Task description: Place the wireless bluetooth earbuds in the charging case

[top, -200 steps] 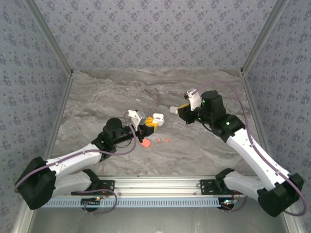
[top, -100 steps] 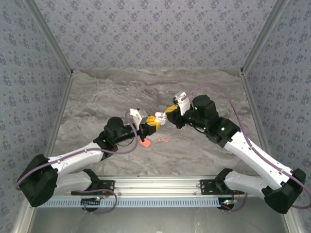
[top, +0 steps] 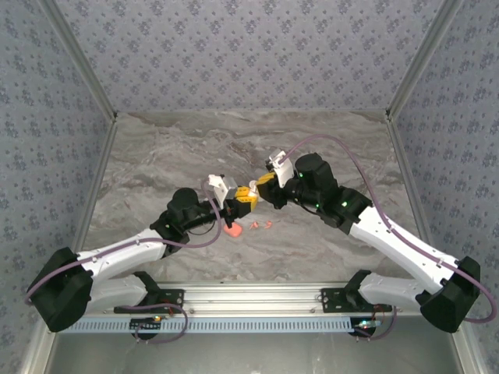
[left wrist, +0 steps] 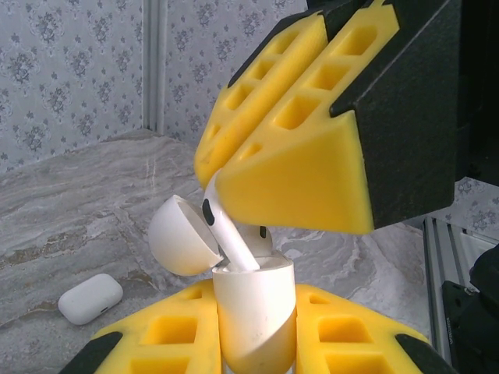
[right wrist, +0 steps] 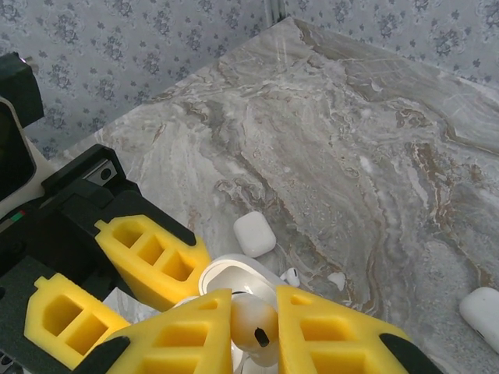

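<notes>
1. Clearly, the two arms met above the middle of the marble bench (top: 156,156), the left claw (top: 243,200) and the right claw (top: 265,189) tip to tip.
2. The left claw was clamped narrow on a white charging case (left wrist: 253,308), its yellow foam fingers (left wrist: 168,343) pressing the case from both sides and holding it upright off the bench.
3. The case stood open, its rounded lid (left wrist: 178,248) tipped back to one side.
4. The right claw was pinched nearly closed on a white earbud (left wrist: 232,243), gripping the bud's head between its yellow pads (right wrist: 327,335).
5. That earbud hung tilted over the case, its stem reaching down to the case's open mouth; how far inside it sat could not be told.
6. Below the claws a salmon-red case (top: 231,229) lay on the bench, with two salmon-red earbuds (top: 253,225) just beside it on the right-arm side.
7. From the right wrist, a closed white case (right wrist: 254,232) lay on the marble beyond the held case, a loose white earbud (right wrist: 291,275) lay near it, and another white case (right wrist: 482,308) sat at the edge of that view.
</notes>
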{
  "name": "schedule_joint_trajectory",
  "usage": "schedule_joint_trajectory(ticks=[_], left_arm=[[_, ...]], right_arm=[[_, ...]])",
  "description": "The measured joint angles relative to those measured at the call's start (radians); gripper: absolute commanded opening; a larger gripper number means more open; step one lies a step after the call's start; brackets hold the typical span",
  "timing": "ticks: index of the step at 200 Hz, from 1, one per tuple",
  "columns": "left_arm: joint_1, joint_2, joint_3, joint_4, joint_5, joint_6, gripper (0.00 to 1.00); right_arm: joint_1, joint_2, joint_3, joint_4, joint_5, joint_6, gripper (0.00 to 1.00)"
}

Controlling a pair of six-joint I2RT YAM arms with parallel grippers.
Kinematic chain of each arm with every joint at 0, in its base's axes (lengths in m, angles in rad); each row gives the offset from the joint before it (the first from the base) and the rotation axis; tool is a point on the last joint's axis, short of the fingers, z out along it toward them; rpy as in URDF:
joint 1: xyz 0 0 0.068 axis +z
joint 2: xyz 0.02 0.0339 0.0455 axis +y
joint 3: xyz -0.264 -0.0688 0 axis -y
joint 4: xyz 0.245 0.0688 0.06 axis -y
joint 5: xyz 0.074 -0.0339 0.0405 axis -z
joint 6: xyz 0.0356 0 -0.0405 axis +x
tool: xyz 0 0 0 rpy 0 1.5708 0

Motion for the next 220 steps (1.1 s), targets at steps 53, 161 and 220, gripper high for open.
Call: schedule_joint_trajectory(ticks=[53,161,220], left_arm=[[-0.002,0.0,0.0,0.004,0.001,0.0,0.0],[-0.002,0.0,0.0,0.023,0.001,0.0,0.0],[-0.002,-0.012,0.002,0.038,0.013,-0.016,0.0]], right_arm=[[0.0,0.003,0.003,-0.01,-0.056,0.012,0.22],[-0.079,0.022,0.178,-0.079,-0.201,0.046,0.53],[-0.267,-0.032,0.051,-0.007,-0.388,0.198,0.98]])
